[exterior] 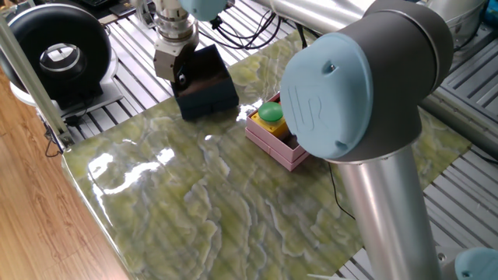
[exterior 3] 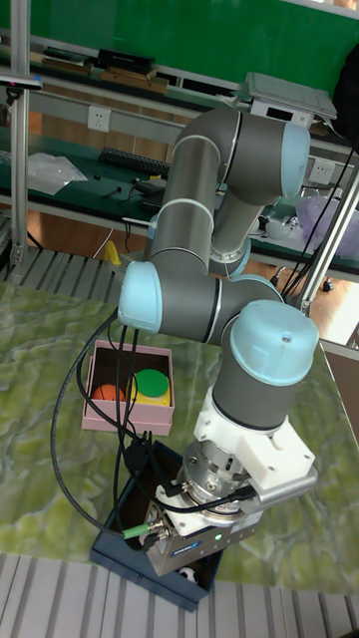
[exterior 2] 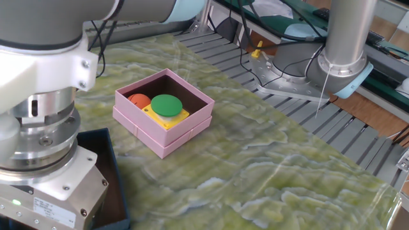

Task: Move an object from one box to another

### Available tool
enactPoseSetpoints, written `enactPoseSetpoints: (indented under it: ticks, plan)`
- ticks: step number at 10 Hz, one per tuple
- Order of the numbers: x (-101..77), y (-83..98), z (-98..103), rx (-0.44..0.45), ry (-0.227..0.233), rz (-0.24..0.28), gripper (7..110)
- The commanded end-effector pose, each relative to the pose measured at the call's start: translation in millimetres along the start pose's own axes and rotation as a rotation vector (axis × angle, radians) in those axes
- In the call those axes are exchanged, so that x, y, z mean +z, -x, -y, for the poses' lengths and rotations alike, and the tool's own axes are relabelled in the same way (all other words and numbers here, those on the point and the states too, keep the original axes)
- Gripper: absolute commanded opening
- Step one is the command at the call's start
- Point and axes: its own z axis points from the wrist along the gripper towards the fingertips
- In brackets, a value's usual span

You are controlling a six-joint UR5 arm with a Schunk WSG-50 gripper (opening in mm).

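Overhead, the arm folds down from its blue-capped joints so the wrist points straight into the navy box (exterior: 205, 87), with the pincer (exterior: 180, 78) reaching inside it. Whether its fingers are spread or holding anything cannot be told. A small label on the wrist housing is too blurred to read. Nearby on the marbled green surface (exterior: 194, 194), the pink box (exterior 2: 163, 112) holds a green-topped yellow piece (exterior 2: 167, 106) beside an orange piece (exterior 2: 138, 100).

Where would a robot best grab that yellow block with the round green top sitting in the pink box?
Probably from straight above. The yellow block with the round green cap sits low inside the pale pink square box, beside an orange piece, so the walls block any sideways approach. The cap stands proud of the block; fingers closing on its round edge, or on the block's free sides, look the likeliest hold.
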Motion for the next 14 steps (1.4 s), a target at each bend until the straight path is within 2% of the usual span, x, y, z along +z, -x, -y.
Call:
enactPoseSetpoints:
  ticks: [1, 7, 10, 11, 14]
  plan:
    - [4.8, 2.5, 1, 0.017, 0.004, 0.008, 44]
    - [6.7, -9.8, -1, 0.019, 0.003, -0.003, 44]
    - [11.8, -5.4, 0, 0.019, 0.009, 0.009, 44]
    - [10.9, -5.4, 0, 0.017, 0.008, 0.01, 22]
    - [5.7, -7.0, -1, 0.022, 0.007, 0.012, 22]
